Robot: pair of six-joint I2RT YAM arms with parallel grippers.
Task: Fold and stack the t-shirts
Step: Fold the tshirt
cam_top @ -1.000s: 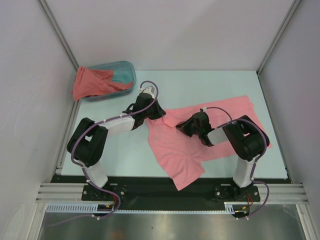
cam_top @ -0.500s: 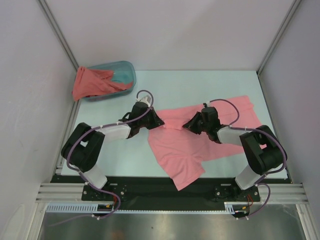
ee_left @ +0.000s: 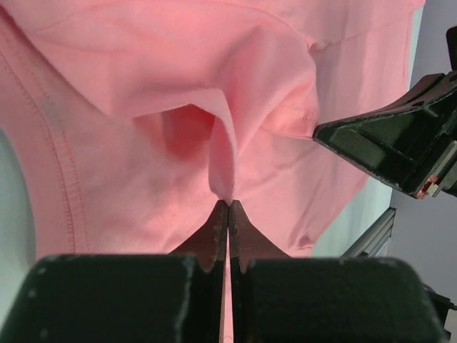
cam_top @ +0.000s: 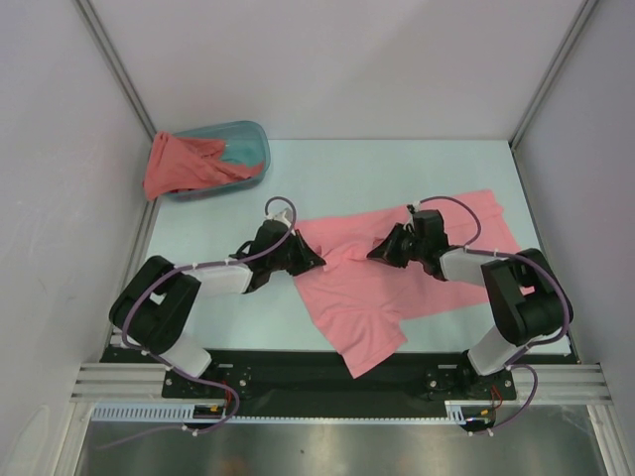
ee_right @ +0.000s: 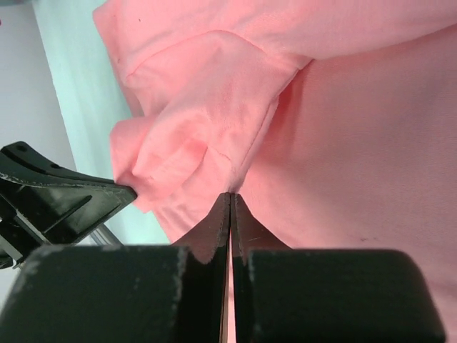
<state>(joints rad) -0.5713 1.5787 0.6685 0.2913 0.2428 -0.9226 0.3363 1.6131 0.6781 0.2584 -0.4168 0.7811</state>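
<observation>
A light salmon-pink t-shirt (cam_top: pixel 367 288) lies crumpled across the right half of the table. My left gripper (cam_top: pixel 310 260) is shut on a pinched ridge of its cloth at the shirt's left edge; the left wrist view has the tips (ee_left: pixel 228 204) closed on a raised fold of the pink shirt (ee_left: pixel 143 71). My right gripper (cam_top: pixel 382 253) is shut on the same shirt a little to the right, its tips (ee_right: pixel 230 196) gripping cloth at a seam of the pink shirt (ee_right: pixel 357 143). The two grippers face each other. A darker coral-red t-shirt (cam_top: pixel 179 164) hangs over the tub's left rim.
The teal translucent tub (cam_top: pixel 248 144) stands at the back left corner of the table. White walls and metal frame posts (cam_top: pixel 114 69) close in the sides and back. A black rail (cam_top: pixel 317 372) with both arm bases runs along the near edge.
My left gripper has come nearer and lower along the shirt's left edge. My right gripper has shifted right as its arm stretched out. Both stay shut on the pink cloth, which bunches between them.
</observation>
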